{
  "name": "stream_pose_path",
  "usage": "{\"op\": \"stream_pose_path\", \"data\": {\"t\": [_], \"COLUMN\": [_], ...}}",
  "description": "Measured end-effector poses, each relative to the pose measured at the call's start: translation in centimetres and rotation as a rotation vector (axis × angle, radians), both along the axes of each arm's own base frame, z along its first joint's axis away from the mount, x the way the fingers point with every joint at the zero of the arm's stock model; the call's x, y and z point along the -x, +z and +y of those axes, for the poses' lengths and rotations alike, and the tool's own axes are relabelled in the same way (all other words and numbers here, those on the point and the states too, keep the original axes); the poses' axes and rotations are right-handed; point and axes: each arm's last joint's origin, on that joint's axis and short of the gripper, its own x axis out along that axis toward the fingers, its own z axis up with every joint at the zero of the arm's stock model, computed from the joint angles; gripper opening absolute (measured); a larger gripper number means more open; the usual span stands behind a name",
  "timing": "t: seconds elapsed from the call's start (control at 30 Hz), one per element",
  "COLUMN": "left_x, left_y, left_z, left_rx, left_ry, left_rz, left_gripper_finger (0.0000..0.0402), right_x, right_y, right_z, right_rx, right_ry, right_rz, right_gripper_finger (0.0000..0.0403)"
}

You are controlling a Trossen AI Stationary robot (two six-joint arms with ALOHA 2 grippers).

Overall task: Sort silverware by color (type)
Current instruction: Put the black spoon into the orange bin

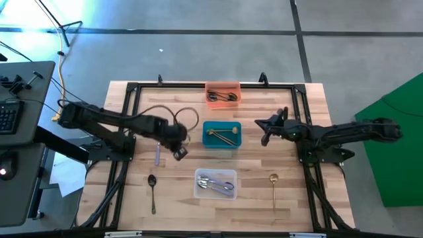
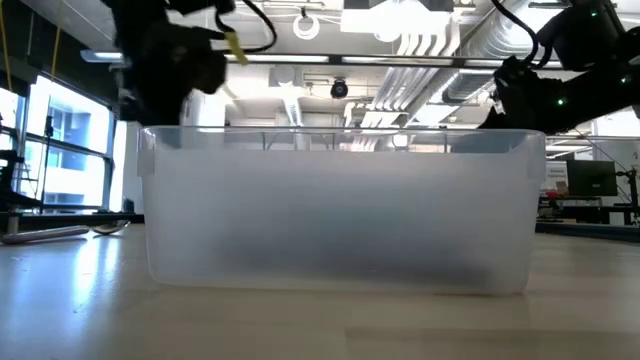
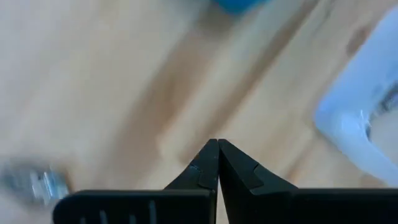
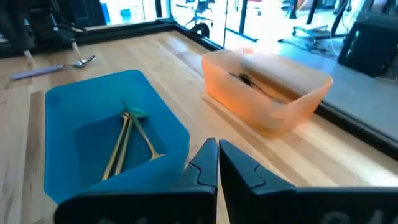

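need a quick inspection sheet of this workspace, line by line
surface: wooden table, dark frame rails along its edges
job's things: gold pieces in teal bin; dark pieces in orange bin; silver pieces in clear bin; black spoon, gold spoon and silver spoon loose on the table
clutter: nothing seen
grippers: left gripper shut, empty; right gripper shut, empty
cables: cable loop over left arm
surroundings: desk with keyboard to the left

Gold cutlery (image 4: 127,140) in teal bin (image 4: 74,102), dark pieces (image 4: 255,85) in orange bin (image 4: 298,102).
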Motion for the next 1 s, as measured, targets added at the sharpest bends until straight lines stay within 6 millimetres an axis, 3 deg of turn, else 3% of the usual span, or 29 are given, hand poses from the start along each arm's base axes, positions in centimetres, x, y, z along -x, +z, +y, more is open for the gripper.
{"op": "stream_pose_path", "data": {"t": [0.27, 0.53, 0.73, 1.0], "left_x": [2.7, 6.0, 6.7, 6.5], "left_y": [0.2, 0.0, -1.6, -5.3], "left_z": [-7.1, -13.4, -15.4, -15.7], "left_rx": [0.232, 0.357, 0.317, 0.322], "left_ry": [0.359, 0.646, 0.786, 0.826], "left_rz": [0.18, 0.273, 0.313, 0.277], "left_gripper_finger": [0.0, 0.0001, 0.0048, 0.0144], "right_x": [0.1, 0.0, 0.0, -0.1], "right_y": [1.8, 1.7, 1.9, 2.4], "right_z": [-0.4, -0.6, -0.5, -0.4], "right_rx": [0.087, 0.09, 0.093, 0.092], "right_ry": [0.08, 0.101, 0.108, 0.156], "right_rz": [-0.074, -0.068, -0.09, -0.138], "right_gripper_finger": [0.0, 0.0, 0.0, 0.0]}}
